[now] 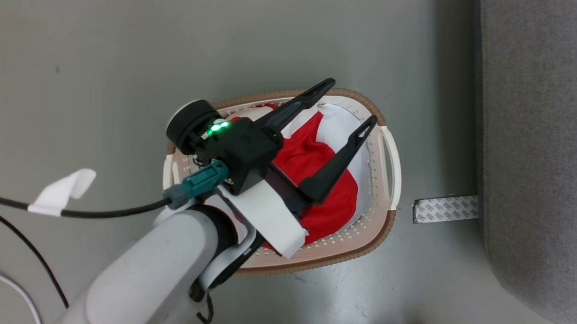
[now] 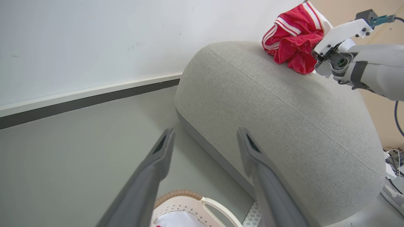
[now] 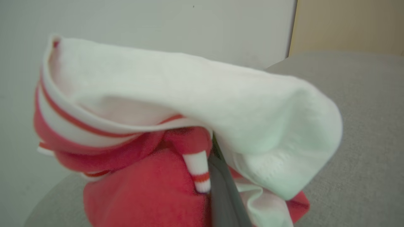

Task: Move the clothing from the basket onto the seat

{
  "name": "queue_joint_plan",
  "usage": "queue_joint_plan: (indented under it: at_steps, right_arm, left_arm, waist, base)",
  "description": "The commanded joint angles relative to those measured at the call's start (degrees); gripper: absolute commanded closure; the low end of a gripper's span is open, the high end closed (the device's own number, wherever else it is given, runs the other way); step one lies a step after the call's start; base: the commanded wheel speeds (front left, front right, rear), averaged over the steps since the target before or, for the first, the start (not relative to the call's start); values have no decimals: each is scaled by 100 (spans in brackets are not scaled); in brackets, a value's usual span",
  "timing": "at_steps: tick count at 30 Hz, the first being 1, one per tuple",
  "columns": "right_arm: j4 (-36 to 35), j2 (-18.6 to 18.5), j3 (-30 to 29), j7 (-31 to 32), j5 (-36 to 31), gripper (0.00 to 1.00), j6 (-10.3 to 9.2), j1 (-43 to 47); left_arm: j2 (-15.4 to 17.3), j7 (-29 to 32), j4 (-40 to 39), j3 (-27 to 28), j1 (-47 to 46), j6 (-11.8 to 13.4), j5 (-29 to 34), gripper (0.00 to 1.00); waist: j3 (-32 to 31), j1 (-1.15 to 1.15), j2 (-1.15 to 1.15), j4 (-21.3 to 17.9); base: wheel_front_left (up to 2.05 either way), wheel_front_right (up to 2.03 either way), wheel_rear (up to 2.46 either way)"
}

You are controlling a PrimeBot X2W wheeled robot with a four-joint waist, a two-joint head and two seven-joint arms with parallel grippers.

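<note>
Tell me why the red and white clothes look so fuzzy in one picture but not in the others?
Right wrist view: the clothing sits almost against the lens, so it blurs. Left wrist view: the seat's weave is sharp; only the left gripper's close fingers go soft. Head view: sharp and evenly lit, down to the basket's little holes.

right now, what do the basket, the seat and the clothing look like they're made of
The basket: likely moulded plastic, smooth cream, punched holes, brown woven-look rim. The seat: grey woven upholstery, matte, weave visible. The clothing: soft red fleece or terry, probably; fuzzy nap, striped trim.
</note>
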Motion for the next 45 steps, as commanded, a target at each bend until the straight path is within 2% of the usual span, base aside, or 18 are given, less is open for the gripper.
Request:
queue_joint_plan:
  at_steps: [1, 2, 3, 4, 8, 11, 15, 20, 29, 35, 37, 43, 45]
  right_arm:
    - [-44, 57, -109, 3, -157, 80, -12, 98]
    - [-98, 144, -235, 3, -378, 64, -12, 132]
    - [-130, 224, -315, 3, -542, 38, -12, 180]
    - [-150, 324, -360, 3, -713, 0, -12, 208]
    - [-336, 590, -287, 3, -1105, 0, -12, 377]
    - [-572, 776, -20, 4, -1256, 0, -12, 668]
    - [-947, 978, 518, 3, -1153, 0, -12, 1217]
    - [-1589, 1201, 1253, 3, -717, 0, -12, 2209]
    - [-2876, 1424, 2116, 4, 20, 0, -12, 3915]
    - [-3429, 1490, 2732, 4, 314, 0, -12, 4858]
    - [-3556, 1515, 2921, 4, 402, 0, -12, 5141]
    - [-3707, 1582, 3574, 4, 529, 0, -12, 5944]
    - [-3728, 1575, 3693, 4, 573, 0, -12, 6148]
  left_arm:
    - [37, -56, 26, 25, 55, -2, -84, 0]
    - [62, -71, 41, 35, 84, 3, -94, 0]
    - [80, -92, 54, 43, 109, 12, -107, 0]
    - [99, -109, 72, 51, 132, 19, -112, 0]
    - [134, -150, 142, 90, 212, 56, -140, 0]
    - [157, -197, 212, 123, 289, 82, -198, 0]
    - [244, -311, 340, 204, 533, 155, -287, 0]
    - [319, -596, 565, 365, 1058, 319, -523, 0]
    - [352, -1330, 937, 822, 2143, 796, -873, 0]
    - [485, -1795, 1235, 1115, 2835, 1124, -872, 0]
    - [440, -1912, 1311, 1250, 3090, 1219, -966, 0]
    - [458, -2062, 1513, 1621, 3676, 1315, -769, 0]
    - [362, -2056, 1482, 1818, 3809, 1303, -654, 0]
  waist:
    - [34, -2, 0, 42]
    - [11, -2, 0, 29]
    - [-26, -2, 0, 9]
    - [-74, -2, 0, -15]
    - [-317, -2, 0, -132]
    - [-595, -2, 0, -211]
    - [-1086, -2, 0, -283]
    - [-1855, -2, 0, -271]
    - [-3199, -2, 0, 80]
    - [-3898, -2, 0, 370]
    - [-4074, -2, 0, 447]
    - [-4486, -2, 0, 658]
    - [-4554, -2, 0, 705]
  base:
    - [0, 0, 0]
    - [0, 0, 0]
    - [0, 0, 0]
    - [0, 0, 0]
    - [0, 0, 0]
    - [0, 0, 0]
    - [0, 0, 0]
    - [0, 0, 0]
    - [0, 0, 0]
    - [0, 0, 0]
    - [0, 0, 0]
    - [0, 0, 0]
    - [0, 0, 0]
